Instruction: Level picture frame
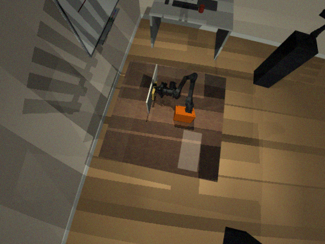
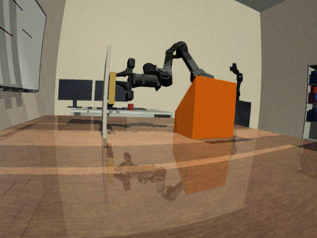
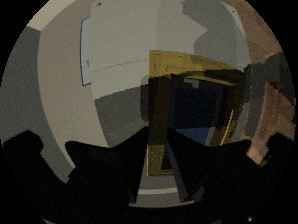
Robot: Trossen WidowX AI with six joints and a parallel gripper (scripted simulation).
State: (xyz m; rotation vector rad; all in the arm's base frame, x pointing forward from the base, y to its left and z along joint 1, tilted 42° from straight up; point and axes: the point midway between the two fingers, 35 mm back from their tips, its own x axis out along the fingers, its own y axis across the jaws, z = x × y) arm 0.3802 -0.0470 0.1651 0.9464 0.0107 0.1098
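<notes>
The picture frame (image 1: 153, 94) (image 2: 112, 90) (image 3: 161, 62) has a gold border around a dark and blue picture. It hangs in front of a thin upright white panel (image 1: 147, 103) (image 2: 105, 116) (image 3: 125, 47). My gripper (image 1: 156, 89) (image 2: 117, 79) (image 3: 156, 129) reaches it from the front and is shut on the frame's left bar, with one dark finger on each side of that bar in the wrist view. The left bar looks nearly upright there, but the top bar is distorted by the lens, so any remaining tilt is hard to tell. The screw and the notched strip are hidden behind the frame.
My arm stands on an orange block (image 1: 184, 117) (image 2: 214, 109), away from the panel. Behind are a desk (image 1: 191, 16) with monitors (image 2: 76, 90) and a red cup (image 1: 201, 8) (image 2: 130, 107), and a black pedestal (image 1: 284, 60) (image 2: 243, 114) bearing another arm.
</notes>
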